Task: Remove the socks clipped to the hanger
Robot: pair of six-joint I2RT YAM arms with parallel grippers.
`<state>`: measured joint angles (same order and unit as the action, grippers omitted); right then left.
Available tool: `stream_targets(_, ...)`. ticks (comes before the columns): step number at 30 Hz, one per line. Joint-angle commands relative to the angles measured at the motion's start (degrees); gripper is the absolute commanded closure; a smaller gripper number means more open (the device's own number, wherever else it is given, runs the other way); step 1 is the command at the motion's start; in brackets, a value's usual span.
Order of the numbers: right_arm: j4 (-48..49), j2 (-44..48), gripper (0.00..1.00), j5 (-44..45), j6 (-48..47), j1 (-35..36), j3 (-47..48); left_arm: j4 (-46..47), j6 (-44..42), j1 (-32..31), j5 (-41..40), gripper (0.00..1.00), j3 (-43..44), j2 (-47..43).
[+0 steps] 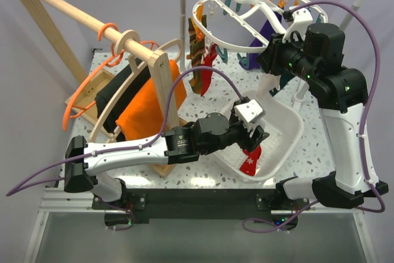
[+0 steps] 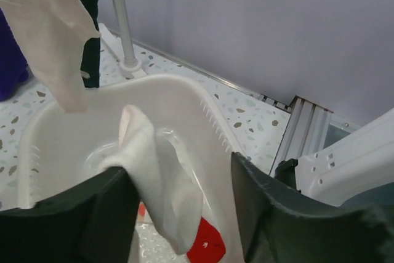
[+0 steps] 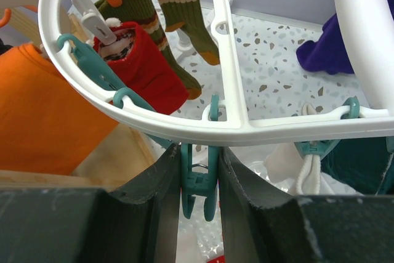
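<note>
The white oval hanger (image 1: 203, 26) hangs from a rail at the back; its frame also shows in the right wrist view (image 3: 154, 121). Red (image 3: 144, 66), green-striped (image 3: 184, 4) and purple (image 3: 323, 53) socks hang from its clips. My right gripper (image 1: 266, 60) (image 3: 198, 152) is shut on an empty teal clip (image 3: 200, 183) under the frame. My left gripper (image 1: 255, 135) (image 2: 181, 173) is open over the white basin (image 1: 289, 121). A white sock (image 2: 163, 195) is draped over its left finger and hangs into the basin; a red sock lying there also shows in the top view (image 1: 249, 161).
A wooden rack (image 1: 163, 90) at the left carries wooden hangers with an orange cloth (image 1: 144, 106) and a black cloth (image 1: 117, 97), plus a thin orange hanger (image 1: 80, 97). In the left wrist view a white sock (image 2: 49, 35) hangs beside a pole (image 2: 120, 16).
</note>
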<state>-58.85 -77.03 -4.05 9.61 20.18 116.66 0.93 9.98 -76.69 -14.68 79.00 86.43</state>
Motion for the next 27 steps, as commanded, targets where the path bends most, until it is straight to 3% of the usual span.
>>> stream_targets(1,0.8,1.2,0.99,-1.7,0.9,0.2,-0.5,3.5,0.0,-0.4,1.2,0.27,-1.7,-2.8)
stream_targets(9,0.0,1.4,0.93,-3.2,1.5,0.1,0.0,5.5,0.0,-0.4,0.6,0.18,-2.9,-3.3)
stream_targets(13,-0.5,1.1,0.84,-3.8,1.7,0.2,0.4,5.6,0.0,-0.4,0.9,0.13,-3.0,-3.3)
stream_targets(16,-0.7,1.1,0.74,-3.6,1.6,0.2,0.4,5.5,-0.2,-0.4,1.6,0.13,-3.4,-3.6)
stream_targets(18,-0.8,1.1,0.68,-3.5,1.7,0.1,0.7,4.4,-0.4,-0.4,1.0,0.25,-2.7,-3.3)
stream_targets(19,-1.1,0.9,0.66,-3.2,1.6,0.1,0.8,2.2,-0.6,-0.3,0.4,0.35,-2.1,-2.9)
stream_targets(23,-1.8,0.8,0.61,-2.9,1.5,0.1,1.5,-13.7,-1.0,-0.7,-5.0,0.32,9.0,3.1)
stream_targets(27,-1.8,1.0,0.6,-2.6,1.5,0.2,1.6,-16.8,-1.2,-1.0,-5.5,0.28,8.3,2.8)
